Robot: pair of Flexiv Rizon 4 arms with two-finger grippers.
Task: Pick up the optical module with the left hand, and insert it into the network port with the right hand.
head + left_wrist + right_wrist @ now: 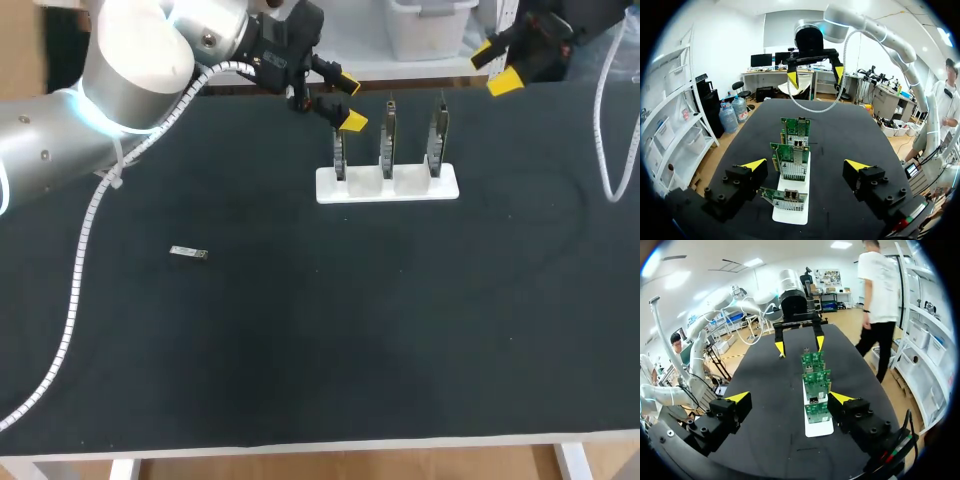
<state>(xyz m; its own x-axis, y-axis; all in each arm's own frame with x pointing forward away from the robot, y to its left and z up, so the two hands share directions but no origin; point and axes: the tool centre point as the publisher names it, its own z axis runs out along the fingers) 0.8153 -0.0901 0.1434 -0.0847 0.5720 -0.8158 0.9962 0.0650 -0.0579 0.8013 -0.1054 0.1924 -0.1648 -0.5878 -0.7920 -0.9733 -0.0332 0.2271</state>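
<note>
The optical module (188, 253) lies on the worktop (300, 350), left of centre. The left end effector (350, 102), upper middle, and the right end effector (495, 67), upper right, are open and empty, flanking the network cards (387, 150).

Head camera sat above and behind me, looking down on the whole black table (300, 350) from a distance. My left wrist camera looked out along my left gripper (805, 164), low and close over the white card stand (790, 215), facing my right gripper (815, 76) beyond it. My right wrist camera faced the opposite way from the stand's other end, set somewhat further back. All three views shared the stand; each wrist view took in the other gripper.
</note>
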